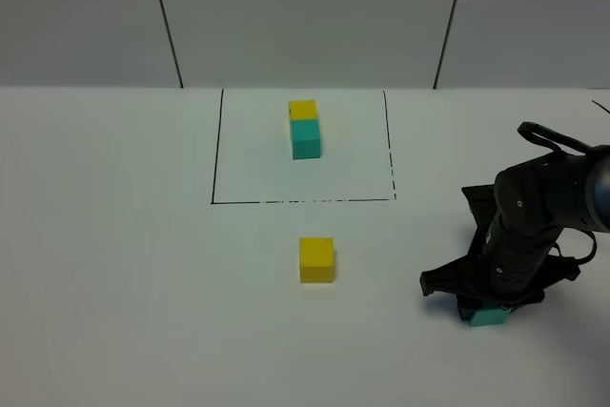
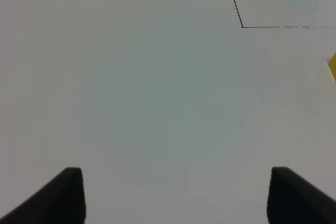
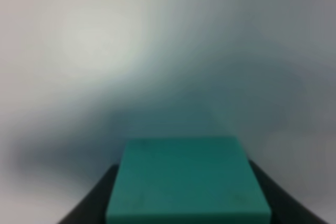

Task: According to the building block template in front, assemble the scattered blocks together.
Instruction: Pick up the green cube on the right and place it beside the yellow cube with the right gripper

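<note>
The teal cube [image 1: 489,317] sits on the table [image 1: 143,283], well apart from the yellow cube [image 1: 316,259], so I judge nothing is joined yet to match the framed template [image 1: 305,129]. My right gripper [image 1: 486,306] is down on the teal cube, jaws apparently clamped against its sides. My left gripper [image 2: 176,198] hangs with jaws wide apart.

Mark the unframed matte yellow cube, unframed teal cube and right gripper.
unframed matte yellow cube [image 1: 316,260]: exterior high view, its middle.
unframed teal cube [image 3: 188,179]: right wrist view, top face.
right gripper [image 1: 489,310]: exterior high view, between fingertips.
</note>
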Controlling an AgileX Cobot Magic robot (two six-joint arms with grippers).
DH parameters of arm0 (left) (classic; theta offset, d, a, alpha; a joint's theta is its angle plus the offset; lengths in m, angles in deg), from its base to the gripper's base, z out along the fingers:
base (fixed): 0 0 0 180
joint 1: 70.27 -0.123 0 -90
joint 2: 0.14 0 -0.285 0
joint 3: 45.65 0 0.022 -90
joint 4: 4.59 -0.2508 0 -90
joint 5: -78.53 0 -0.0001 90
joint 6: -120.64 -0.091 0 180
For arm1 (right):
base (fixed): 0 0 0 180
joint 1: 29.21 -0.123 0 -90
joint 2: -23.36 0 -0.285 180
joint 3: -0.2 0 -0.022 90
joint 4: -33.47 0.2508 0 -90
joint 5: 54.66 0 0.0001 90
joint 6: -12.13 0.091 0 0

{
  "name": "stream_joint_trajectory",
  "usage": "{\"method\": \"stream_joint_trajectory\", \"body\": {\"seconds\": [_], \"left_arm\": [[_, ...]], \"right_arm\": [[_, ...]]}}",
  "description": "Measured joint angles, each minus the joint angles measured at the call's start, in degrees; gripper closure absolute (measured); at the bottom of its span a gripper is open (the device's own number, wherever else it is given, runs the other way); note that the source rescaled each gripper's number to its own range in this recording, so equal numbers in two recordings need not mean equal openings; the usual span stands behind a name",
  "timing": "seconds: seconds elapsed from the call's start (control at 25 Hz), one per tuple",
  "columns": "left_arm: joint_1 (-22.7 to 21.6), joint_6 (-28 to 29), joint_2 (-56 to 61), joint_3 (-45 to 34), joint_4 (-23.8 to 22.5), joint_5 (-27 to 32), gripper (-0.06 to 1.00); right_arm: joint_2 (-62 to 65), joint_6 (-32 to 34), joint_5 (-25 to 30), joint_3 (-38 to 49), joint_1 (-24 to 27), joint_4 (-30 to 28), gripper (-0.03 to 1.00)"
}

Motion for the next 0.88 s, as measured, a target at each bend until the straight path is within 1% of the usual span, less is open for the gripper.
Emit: {"method": "stream_joint_trajectory", "body": {"seconds": [0.16, 0.24, 0.28, 0.36, 0.48, 0.6, 0.72, 0.88], "left_arm": [[0.0, 0.0, 0.0, 0.0, 0.0, 0.0, 0.35], [0.0, 0.0, 0.0, 0.0, 0.0, 0.0, 0.35], [0.0, 0.0, 0.0, 0.0, 0.0, 0.0, 0.35], [0.0, 0.0, 0.0, 0.0, 0.0, 0.0, 0.35], [0.0, 0.0, 0.0, 0.0, 0.0, 0.0, 0.35], [0.0, 0.0, 0.0, 0.0, 0.0, 0.0, 0.35], [0.0, 0.0, 0.0, 0.0, 0.0, 0.0, 0.35], [0.0, 0.0, 0.0, 0.0, 0.0, 0.0, 0.35]], "right_arm": [[0.0, -1.69, 0.79, -0.26, 0.0, -0.69, 0.95], [0.0, -4.2, 3.04, -1.13, 0.0, -1.86, 0.95], [0.0, -6.39, 5.2, -2.02, 0.0, -2.3, 0.95], [0.0, -12.46, 10.08, -4.55, -0.12, -2.64, 0.95], [0.43, -28.08, 15.52, -10.09, -1.84, -3.29, 0.95], [0.69, -41.65, 18.29, -14.61, -3.94, -3.91, 0.95], [0.69, -47.62, 17.97, -17.21, -4.51, -3.47, 0.95], [0.69, -54.04, 17.06, -17.92, -5.38, -2.16, 0.95]]}}
